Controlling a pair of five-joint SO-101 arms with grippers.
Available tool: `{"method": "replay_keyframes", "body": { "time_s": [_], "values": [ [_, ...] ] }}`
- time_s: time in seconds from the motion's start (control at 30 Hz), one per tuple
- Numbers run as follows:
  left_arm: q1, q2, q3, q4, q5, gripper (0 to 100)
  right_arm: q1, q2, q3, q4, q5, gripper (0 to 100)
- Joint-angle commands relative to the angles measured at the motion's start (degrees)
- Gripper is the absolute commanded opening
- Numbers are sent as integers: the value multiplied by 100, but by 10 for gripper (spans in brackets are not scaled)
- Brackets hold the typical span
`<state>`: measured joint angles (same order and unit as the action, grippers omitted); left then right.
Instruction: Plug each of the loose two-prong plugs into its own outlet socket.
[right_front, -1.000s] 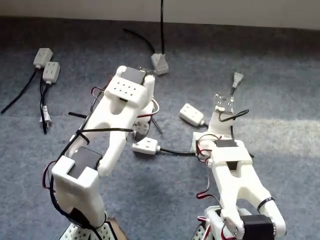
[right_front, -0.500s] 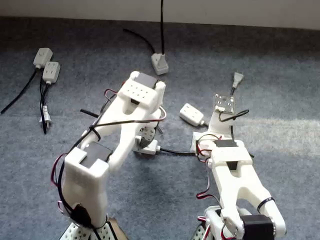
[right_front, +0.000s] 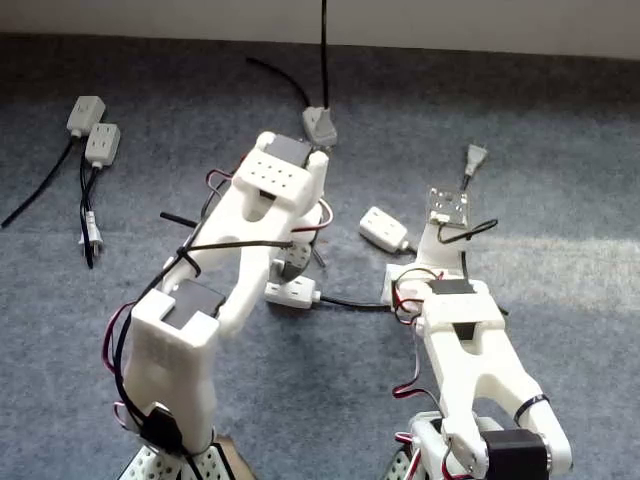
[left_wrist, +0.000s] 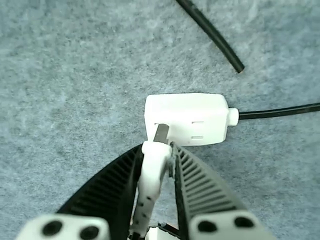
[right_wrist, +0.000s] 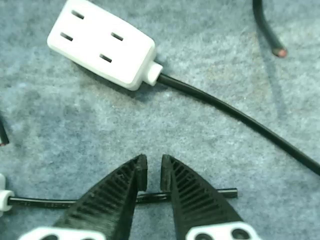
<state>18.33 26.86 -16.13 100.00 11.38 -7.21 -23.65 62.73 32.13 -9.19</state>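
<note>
Progress: another insertion in hand, one plug seated already by my judgement. Left gripper (left_wrist: 157, 150) is clamped on a white two-prong plug (left_wrist: 151, 172), prongs right at the slots of the white outlet socket (left_wrist: 187, 119) — can't tell if they've entered. Right gripper (right_wrist: 151, 172) hovers near that socket over a black cord (right_wrist: 50, 202), fingers a narrow gap apart, empty. Another loose plug (right_front: 476, 158) lies well beyond the socket — not yet done.
</note>
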Motion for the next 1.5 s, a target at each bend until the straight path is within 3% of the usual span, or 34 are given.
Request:
{"method": "replay_keyframes", "body": {
  "time_s": [0.0, 1.1, 1.47],
  "values": [
    [-110, -224, -198, 79, 70, 7, -48, -189, -22, -92, 79, 63],
    [-75, -207, 312, -158, 70, 7, -48, -189, -22, -92, 79, 63],
    [-127, 1059, -22, -26, 79, 7, -48, -189, -22, -92, 79, 63]
  ]
}}
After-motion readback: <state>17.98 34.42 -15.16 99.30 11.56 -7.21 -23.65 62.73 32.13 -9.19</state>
